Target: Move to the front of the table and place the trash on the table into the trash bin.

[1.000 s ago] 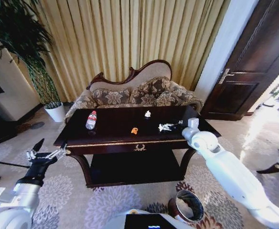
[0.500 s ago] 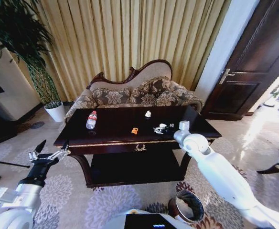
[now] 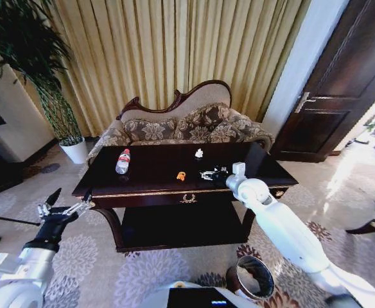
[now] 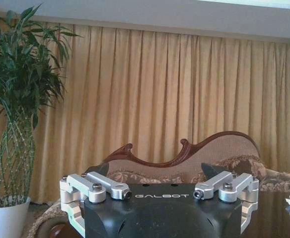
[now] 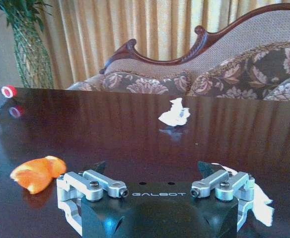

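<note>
Head view is showing us facing the large dark glossy wooden table (image 3: 155, 170) with gold edge trim, a gold wreath emblem and a lower shelf, which is standing just in front of the patterned sofa (image 3: 187, 125) with its carved wooden back, golden pleated curtains (image 3: 174, 51) hanging behind. We are reaching our white right arm (image 3: 284, 228) up and over the table's right front part, and our right gripper (image 3: 208, 174) is hovering low over the tabletop with its jaws spread wide and nothing between them. A crumpled white scrap (image 5: 261, 201) is lying just beside one of that gripper's fingers in the right wrist view; we cannot tell whether it is touching. Our left gripper (image 3: 64, 209) is waiting near the table's left front corner, off the tabletop and above the patterned carpet (image 3: 104, 269), its fingers also splayed apart and empty. The small round dark brown trash bin (image 3: 252, 277) with a shiny metal rim is standing on the carpet close to our base, below the right arm. On the table's left part a clear plastic bottle (image 3: 122, 161) with a red cap and red label is lying on its side. Near the middle of the front edge an orange scrap (image 3: 181, 176) is resting, well apart from the bottle and near the right gripper. Farther back toward the sofa a second, smaller crumpled white scrap (image 3: 198, 153) is sitting alone.
</note>
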Controlling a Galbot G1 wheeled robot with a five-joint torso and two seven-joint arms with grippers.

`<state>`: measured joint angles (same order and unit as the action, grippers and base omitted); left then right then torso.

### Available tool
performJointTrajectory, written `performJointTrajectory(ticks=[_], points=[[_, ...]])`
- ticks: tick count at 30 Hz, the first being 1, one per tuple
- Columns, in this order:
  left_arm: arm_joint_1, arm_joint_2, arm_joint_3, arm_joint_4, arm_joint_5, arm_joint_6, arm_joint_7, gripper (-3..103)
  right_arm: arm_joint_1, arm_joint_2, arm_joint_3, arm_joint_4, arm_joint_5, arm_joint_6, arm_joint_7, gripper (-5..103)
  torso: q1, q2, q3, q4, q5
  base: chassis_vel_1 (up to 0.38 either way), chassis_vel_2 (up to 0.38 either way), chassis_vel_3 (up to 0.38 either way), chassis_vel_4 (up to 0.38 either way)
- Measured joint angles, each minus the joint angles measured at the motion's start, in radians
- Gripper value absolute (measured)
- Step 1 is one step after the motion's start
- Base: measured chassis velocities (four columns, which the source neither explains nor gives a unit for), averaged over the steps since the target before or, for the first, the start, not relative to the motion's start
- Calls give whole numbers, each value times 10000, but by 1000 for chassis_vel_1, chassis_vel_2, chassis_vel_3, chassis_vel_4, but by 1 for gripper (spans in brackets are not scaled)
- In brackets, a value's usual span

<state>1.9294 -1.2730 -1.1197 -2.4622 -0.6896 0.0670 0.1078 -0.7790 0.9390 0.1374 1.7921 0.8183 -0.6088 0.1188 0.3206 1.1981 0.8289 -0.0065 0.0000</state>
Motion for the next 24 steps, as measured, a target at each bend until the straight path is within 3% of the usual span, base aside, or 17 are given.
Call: performJointTrajectory(ticks=[9,24], points=[[46,-23,-28,-86,-35,16,-1,100,107,-274,550,-89,127,12,0,100,0,0,0,0,0,0,0,0,0],[63,-64,-24,-158,-43,22,-1,100,6,-366,543,-755,-424,-46,0,100,0,-1,0,0,0,0,0,0,0]])
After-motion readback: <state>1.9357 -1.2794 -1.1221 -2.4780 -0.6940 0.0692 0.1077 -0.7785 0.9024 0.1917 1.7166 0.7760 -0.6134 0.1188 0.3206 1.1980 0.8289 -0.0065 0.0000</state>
